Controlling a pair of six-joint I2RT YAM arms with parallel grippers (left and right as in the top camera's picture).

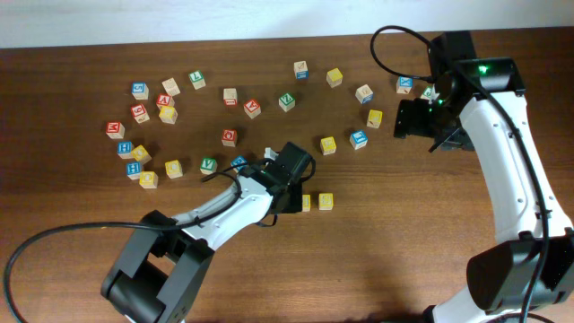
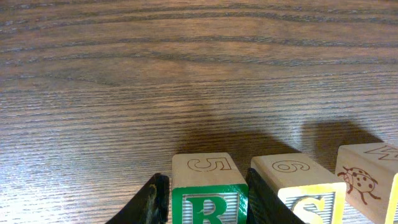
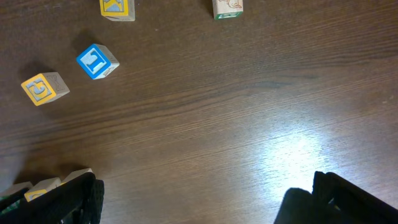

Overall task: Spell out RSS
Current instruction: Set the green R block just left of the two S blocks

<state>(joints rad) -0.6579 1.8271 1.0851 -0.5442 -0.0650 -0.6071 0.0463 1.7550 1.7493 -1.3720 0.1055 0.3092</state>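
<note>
Item: row of letter blocks, middle of the table [image 1: 404, 251], under assembly. R block [image 2: 209, 186], green-lettered, stands first in the row, pinched on both sides by the left gripper [image 2: 206, 208], presumably to square it against its neighbours before letting go. S block [image 2: 305, 190], yellow-lettered, is just beside it, with one finger [image 2: 264, 199] wedged in the gap between the two; opening wide would likely nudge the S. Third block [image 2: 368, 180], ladybird side showing, comes next, its letter cut off by the frame. Right gripper [image 1: 414, 118]: spread wide, empty, hanging over bare wood well apart from the row, out of the way. Surroundings: loose blocks [image 1: 252, 109] scattered across the far side, a blue block [image 3: 97, 61] and a yellow block [image 3: 42, 87] nearest the right gripper; none crowd the row.
</note>
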